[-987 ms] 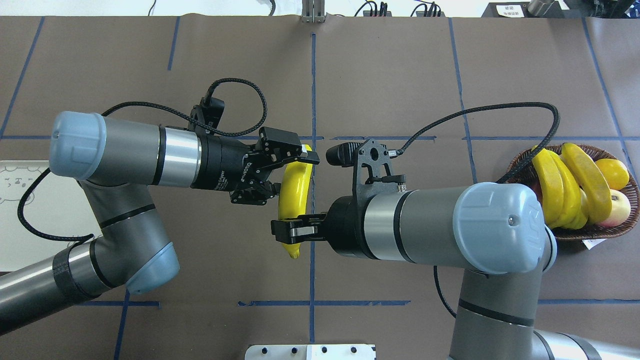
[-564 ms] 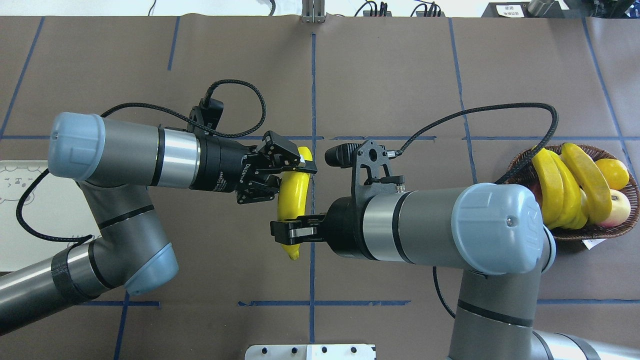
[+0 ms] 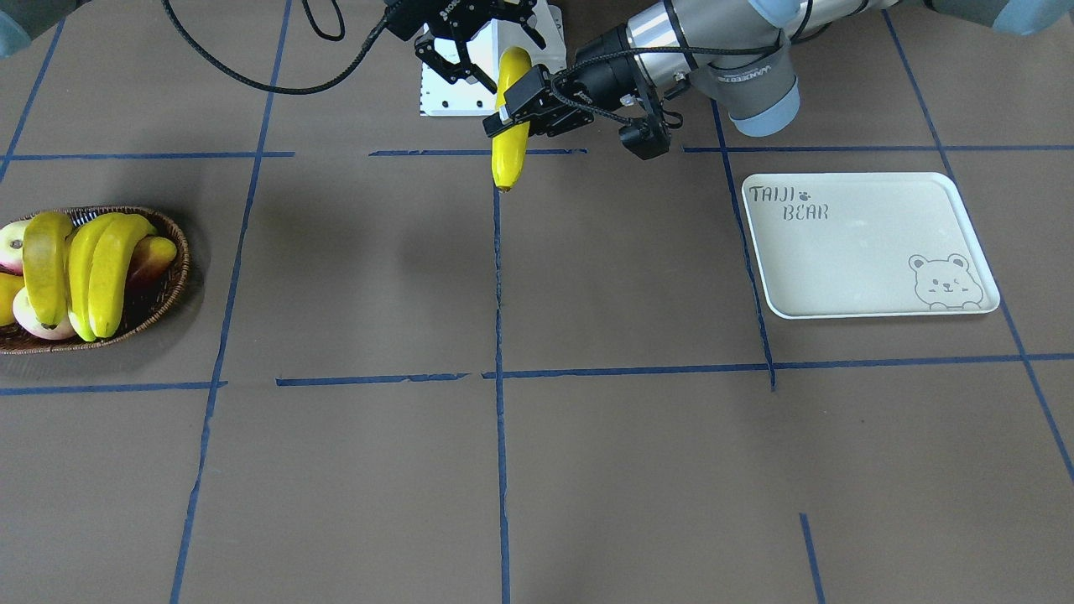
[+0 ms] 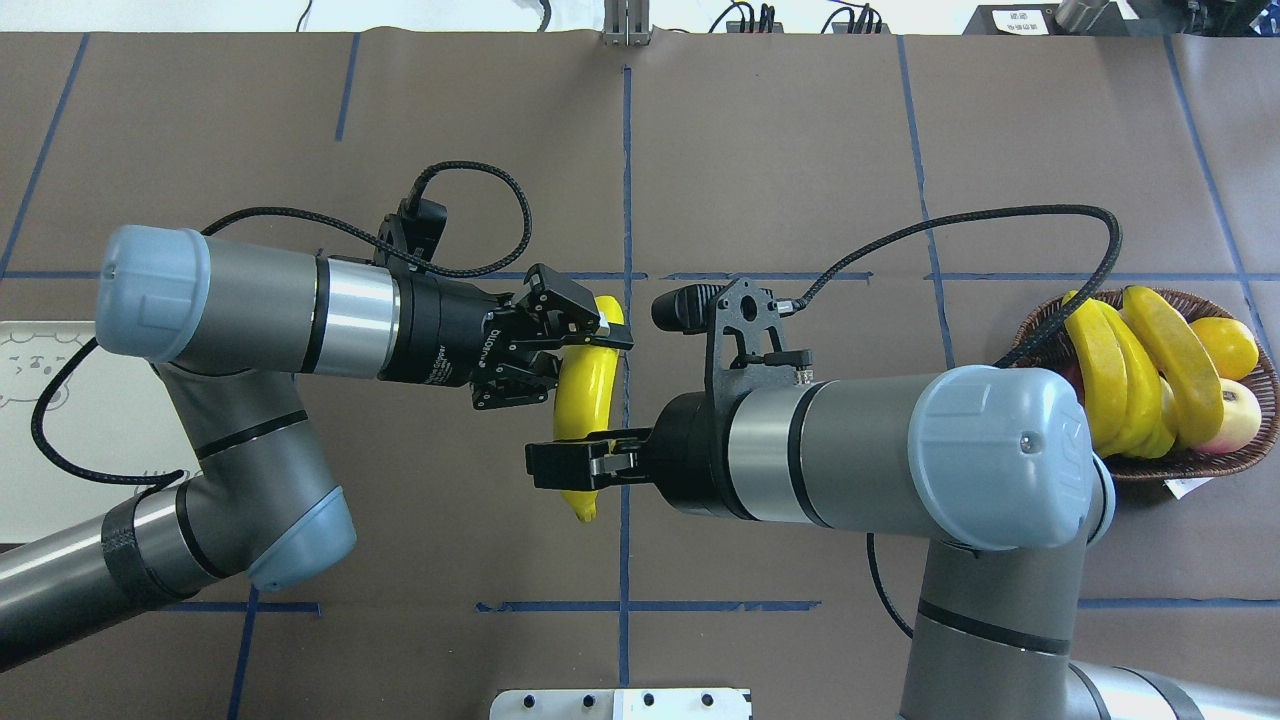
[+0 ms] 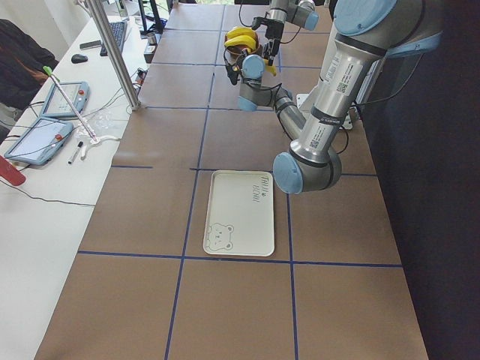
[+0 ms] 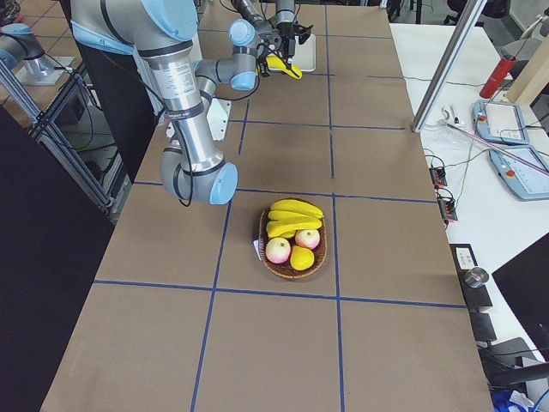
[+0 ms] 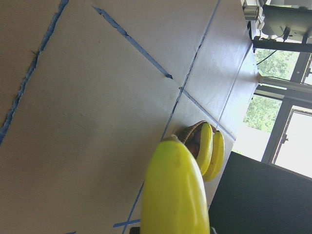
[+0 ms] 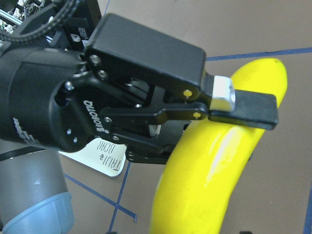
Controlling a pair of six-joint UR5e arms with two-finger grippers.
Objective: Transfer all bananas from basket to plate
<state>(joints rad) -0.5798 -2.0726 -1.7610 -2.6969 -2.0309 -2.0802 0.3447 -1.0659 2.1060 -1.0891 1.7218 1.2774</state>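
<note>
- We see the left gripper (image 4: 590,345) clamped on one banana (image 4: 588,385), which hangs above mid-table.
- The right gripper (image 4: 550,467) straddles its robot-side end; we cannot tell whether it grips.
- Other bananas (image 3: 101,260) lie in the basket (image 3: 180,260), well apart from the plate (image 3: 864,243).

Broad counter (image 4: 800,150) under a brown covering, marked into large squares by blue tape lines (image 3: 497,277), with cables (image 4: 750,18) bunched along its far edge. Along one long side, a white bench (image 5: 45,202) carrying two tablet-like pendants (image 5: 39,140), a keyboard (image 5: 116,34) and loose pens, with a metal post (image 5: 112,52) rising at its edge. Past the counter's end, tall windows (image 7: 273,112) bright with daylight and green foliage, next to a dark panel (image 7: 258,195); soft, even lighting over the counter, faint shadows only.
</note>
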